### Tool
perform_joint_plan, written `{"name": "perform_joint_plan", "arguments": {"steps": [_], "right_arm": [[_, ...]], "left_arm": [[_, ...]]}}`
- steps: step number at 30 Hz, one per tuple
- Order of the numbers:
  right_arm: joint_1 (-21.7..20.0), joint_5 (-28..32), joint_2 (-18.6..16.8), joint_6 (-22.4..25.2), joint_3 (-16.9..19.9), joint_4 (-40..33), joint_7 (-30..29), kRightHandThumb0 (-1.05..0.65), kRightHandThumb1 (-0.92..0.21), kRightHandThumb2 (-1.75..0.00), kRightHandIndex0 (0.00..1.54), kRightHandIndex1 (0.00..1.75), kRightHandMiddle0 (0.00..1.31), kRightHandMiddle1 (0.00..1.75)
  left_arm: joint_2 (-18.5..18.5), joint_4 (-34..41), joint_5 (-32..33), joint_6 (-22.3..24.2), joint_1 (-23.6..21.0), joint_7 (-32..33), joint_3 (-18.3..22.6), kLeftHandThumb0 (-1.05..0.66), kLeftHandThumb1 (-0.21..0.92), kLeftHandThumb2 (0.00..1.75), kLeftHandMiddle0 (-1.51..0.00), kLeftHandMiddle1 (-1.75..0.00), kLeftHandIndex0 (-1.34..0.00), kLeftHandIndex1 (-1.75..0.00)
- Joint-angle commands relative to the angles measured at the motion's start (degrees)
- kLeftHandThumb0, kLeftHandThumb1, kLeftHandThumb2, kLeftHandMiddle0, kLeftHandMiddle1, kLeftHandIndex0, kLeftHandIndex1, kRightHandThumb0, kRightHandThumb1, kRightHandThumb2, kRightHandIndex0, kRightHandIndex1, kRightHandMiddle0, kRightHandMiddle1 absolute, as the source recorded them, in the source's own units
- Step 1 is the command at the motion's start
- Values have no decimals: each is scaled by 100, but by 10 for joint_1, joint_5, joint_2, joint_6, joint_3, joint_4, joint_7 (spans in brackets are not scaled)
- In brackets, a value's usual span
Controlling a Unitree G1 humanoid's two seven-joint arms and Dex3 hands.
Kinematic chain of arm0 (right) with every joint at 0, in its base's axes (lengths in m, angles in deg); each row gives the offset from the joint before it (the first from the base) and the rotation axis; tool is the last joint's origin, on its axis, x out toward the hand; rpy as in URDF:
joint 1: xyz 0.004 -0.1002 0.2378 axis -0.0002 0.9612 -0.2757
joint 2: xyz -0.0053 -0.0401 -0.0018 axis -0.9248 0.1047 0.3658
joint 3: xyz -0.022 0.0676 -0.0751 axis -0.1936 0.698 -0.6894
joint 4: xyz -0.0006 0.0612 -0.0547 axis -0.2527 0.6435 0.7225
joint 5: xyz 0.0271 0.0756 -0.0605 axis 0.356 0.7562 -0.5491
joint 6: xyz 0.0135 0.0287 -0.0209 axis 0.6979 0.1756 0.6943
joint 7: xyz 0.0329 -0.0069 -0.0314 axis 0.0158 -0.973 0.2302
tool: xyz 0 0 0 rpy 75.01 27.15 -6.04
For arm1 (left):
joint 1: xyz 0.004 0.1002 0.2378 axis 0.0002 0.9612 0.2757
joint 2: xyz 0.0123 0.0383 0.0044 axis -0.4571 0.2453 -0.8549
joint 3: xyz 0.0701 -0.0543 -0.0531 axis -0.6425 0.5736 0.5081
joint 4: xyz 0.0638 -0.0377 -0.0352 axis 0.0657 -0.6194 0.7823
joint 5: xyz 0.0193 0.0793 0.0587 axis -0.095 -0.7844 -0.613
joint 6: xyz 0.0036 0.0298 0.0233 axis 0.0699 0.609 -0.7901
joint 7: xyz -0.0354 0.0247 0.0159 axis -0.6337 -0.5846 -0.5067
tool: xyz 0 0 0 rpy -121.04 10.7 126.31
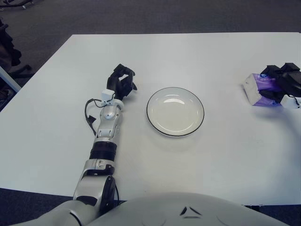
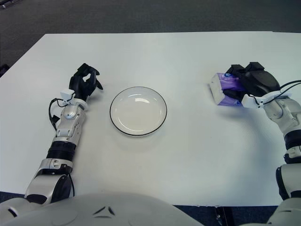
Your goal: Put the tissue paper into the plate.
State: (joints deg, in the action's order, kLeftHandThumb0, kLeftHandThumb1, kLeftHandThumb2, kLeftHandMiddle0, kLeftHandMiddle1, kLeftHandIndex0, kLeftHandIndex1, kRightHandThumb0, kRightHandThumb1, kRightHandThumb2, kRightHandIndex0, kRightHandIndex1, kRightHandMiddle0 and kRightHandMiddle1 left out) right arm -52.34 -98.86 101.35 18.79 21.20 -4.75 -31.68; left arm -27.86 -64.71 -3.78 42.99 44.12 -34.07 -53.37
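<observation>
A white plate with a dark rim [image 2: 138, 111] sits in the middle of the white table [image 2: 188, 155], with nothing in it. A purple and white tissue pack [image 2: 224, 88] is at the right side of the table. My right hand [image 2: 249, 84] is wrapped around the pack from its right side, fingers curled over its top. The pack also shows in the left eye view [image 1: 261, 88]. My left hand [image 2: 85, 82] shows left of the plate, fingers curled and holding nothing.
The table's far edge borders dark carpet [image 2: 141, 14]. A dark object [image 1: 7, 47] stands off the table's left side. My torso [image 1: 188, 212] fills the bottom of the view.
</observation>
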Motion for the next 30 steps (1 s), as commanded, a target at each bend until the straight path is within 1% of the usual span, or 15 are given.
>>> {"name": "perform_joint_plan", "arguments": {"steps": [1, 3, 5, 8, 10, 13, 16, 20, 24, 28, 30], "right_arm": [[16, 1, -21, -5, 0, -11, -1, 0, -44, -114, 52, 164, 36, 175], [19, 11, -18, -8, 10, -31, 1, 0, -43, -117, 52, 167, 36, 175], [18, 22, -20, -20, 22, -43, -12, 0, -42, -118, 51, 169, 37, 175], [17, 26, -22, -29, 30, -47, -20, 0, -41, -120, 50, 172, 37, 175], [7, 34, -25, -45, 37, -43, -24, 0, -41, -121, 50, 173, 37, 175], [-3, 63, -25, -60, 53, -62, 2, 0, -40, -123, 50, 174, 38, 175], [-7, 83, -25, -54, 63, -82, 30, 0, -38, -124, 50, 174, 39, 175], [-6, 112, -28, -21, 85, -147, 72, 0, -37, -126, 51, 175, 40, 175], [1, 120, -44, 12, 104, -209, 84, 0, -34, -129, 54, 175, 43, 173], [7, 122, -58, 46, 117, -267, 99, 0, -34, -129, 54, 175, 45, 171], [1, 126, -68, 53, 118, -290, 109, 0, -34, -129, 54, 175, 45, 170]], "left_arm": [[25, -45, -2, -3, 89, 7, -3, -26, 92, 41, -94, -175, -65, -175], [25, -44, -2, -3, 89, 7, -3, -26, 92, 41, -94, -175, -65, -175], [25, -43, -2, -2, 89, 8, -3, -26, 92, 41, -94, -175, -65, -175], [25, -43, -2, -2, 89, 8, -3, -26, 92, 41, -94, -175, -65, -175], [25, -43, -1, -3, 89, 7, -3, -26, 92, 41, -94, -175, -65, -175], [25, -44, 0, -4, 89, 6, -2, -26, 92, 41, -94, -175, -65, -175], [25, -44, 1, -5, 90, 5, -2, -26, 92, 41, -93, -175, -65, -175], [26, -44, 1, -5, 89, 5, -2, -26, 92, 41, -93, -175, -65, -175], [25, -44, 2, -3, 89, 4, -1, -26, 92, 42, -93, -175, -65, -175], [26, -42, 2, -2, 90, 5, -1, -26, 92, 42, -93, -175, -64, -175], [26, -41, 2, -2, 90, 5, -1, -26, 92, 42, -93, -175, -64, -175]]}}
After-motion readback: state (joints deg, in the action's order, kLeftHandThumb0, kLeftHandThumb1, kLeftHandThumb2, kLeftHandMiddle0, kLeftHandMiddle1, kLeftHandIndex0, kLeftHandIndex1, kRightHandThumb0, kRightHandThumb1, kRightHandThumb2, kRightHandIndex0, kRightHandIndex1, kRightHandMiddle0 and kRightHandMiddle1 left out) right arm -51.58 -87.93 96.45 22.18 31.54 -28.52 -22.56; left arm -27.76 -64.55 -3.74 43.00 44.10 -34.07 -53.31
